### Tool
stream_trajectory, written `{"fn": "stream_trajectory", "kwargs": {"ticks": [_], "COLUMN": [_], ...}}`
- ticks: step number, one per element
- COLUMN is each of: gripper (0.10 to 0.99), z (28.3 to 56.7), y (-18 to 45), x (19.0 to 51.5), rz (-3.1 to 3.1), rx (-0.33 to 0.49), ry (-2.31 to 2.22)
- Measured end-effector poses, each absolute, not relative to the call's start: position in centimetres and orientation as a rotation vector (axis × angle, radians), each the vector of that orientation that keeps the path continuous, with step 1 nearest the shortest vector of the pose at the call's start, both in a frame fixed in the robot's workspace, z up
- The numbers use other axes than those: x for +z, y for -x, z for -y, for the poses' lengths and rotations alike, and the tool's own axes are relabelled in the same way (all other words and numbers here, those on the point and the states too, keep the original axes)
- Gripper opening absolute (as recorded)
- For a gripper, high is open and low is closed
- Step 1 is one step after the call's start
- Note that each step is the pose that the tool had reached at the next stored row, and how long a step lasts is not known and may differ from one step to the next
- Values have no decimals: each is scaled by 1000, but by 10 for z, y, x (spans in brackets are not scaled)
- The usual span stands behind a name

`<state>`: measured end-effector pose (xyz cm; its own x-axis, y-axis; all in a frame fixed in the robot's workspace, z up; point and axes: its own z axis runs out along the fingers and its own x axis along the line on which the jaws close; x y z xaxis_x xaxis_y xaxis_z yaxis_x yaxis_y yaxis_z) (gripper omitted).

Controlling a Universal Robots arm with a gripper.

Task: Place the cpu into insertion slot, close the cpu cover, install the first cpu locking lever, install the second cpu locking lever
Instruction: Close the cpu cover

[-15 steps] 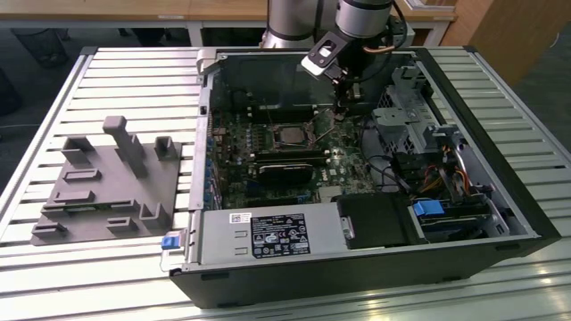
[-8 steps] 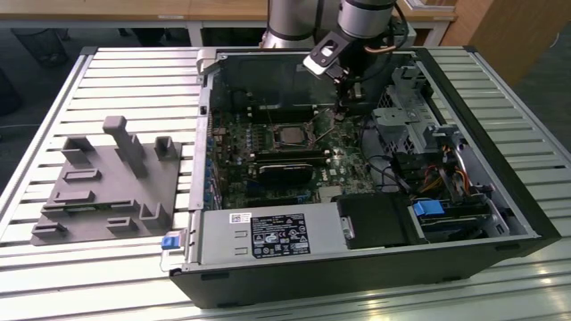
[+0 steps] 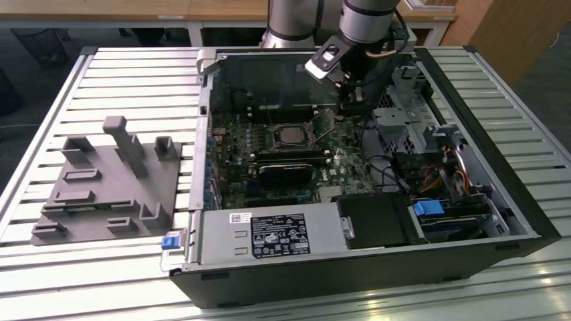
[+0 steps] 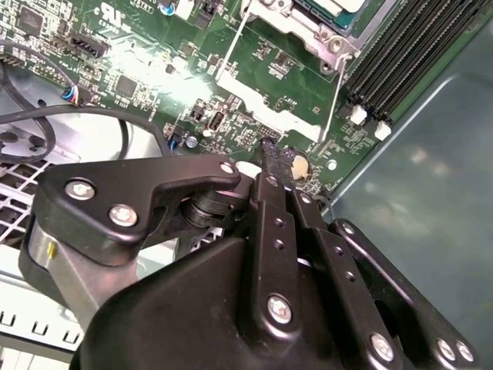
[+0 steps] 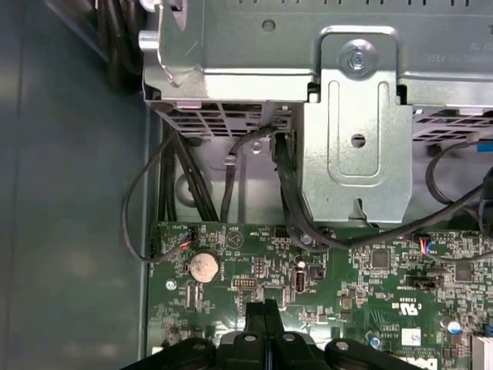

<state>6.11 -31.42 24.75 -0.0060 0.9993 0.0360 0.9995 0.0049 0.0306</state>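
Your pincer point(image 3: 350, 105) hung inside the open case point(image 3: 339, 284), its black fingers pressed together with nothing between them. The tips were low over the green board point(image 3: 234, 180), at the edge beside the metal drive cage point(image 3: 406, 127); whether they touched the board could not be told. In the second wrist view the tips sat just beside a coin battery point(image 4: 297, 166). The cpu point(image 3: 290, 136) lay in the slot point(image 3: 270, 137) near the board's middle, apart from the pincer and toward the exterior view's left of it. The second wrist view caught the cover point(image 4: 304, 31) framing the chip's silvery corner, though whether it lay fully flat could not be told. Two thin wire levers point(image 4: 229, 50) slanted out from the socket's sides across the board, and your pincer gripped neither. A grey fixture point(image 3: 107, 180) stood on the slatted table point(image 3: 89, 281) near its edge at the exterior view's left, close beside the case.
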Motion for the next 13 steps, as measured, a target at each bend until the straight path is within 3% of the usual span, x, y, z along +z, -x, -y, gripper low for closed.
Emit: {"fn": "stream_trajectory", "kwargs": {"ticks": [13], "gripper": [106], "z": [320], "y": [-57], "x": [242], "rz": [2224], "rx": [-74], "ry": [2212]}}
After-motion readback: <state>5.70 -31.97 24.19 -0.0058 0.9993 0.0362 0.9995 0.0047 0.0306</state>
